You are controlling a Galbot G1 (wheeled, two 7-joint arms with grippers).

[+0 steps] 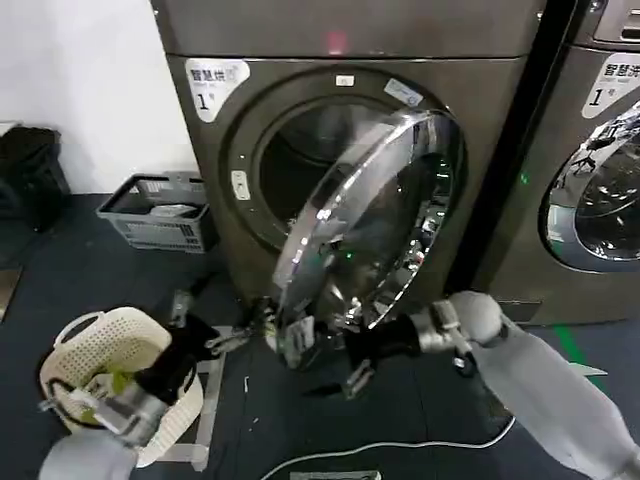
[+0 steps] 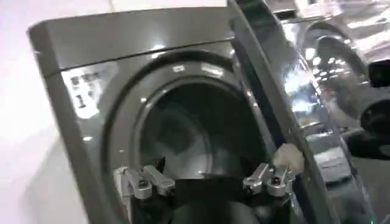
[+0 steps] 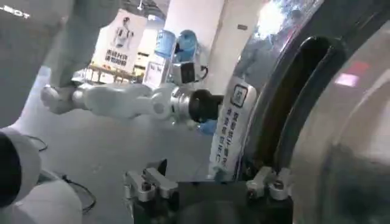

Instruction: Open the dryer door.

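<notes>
Your left gripper (image 2: 207,182) jaws spread, one fingertip (image 2: 286,159) touching the dryer door (image 1: 365,225) edge | right gripper (image 1: 315,345) jaws spread at its lower rim | door half open off the dryer (image 1: 350,40); swing remains.

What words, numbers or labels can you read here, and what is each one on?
"1": white sticker on the dryer; Chinese characters above it too small to read.
"1": sticker on the neighbouring machine; characters unreadable.
Small labels around the drum opening: blurred.
</notes>
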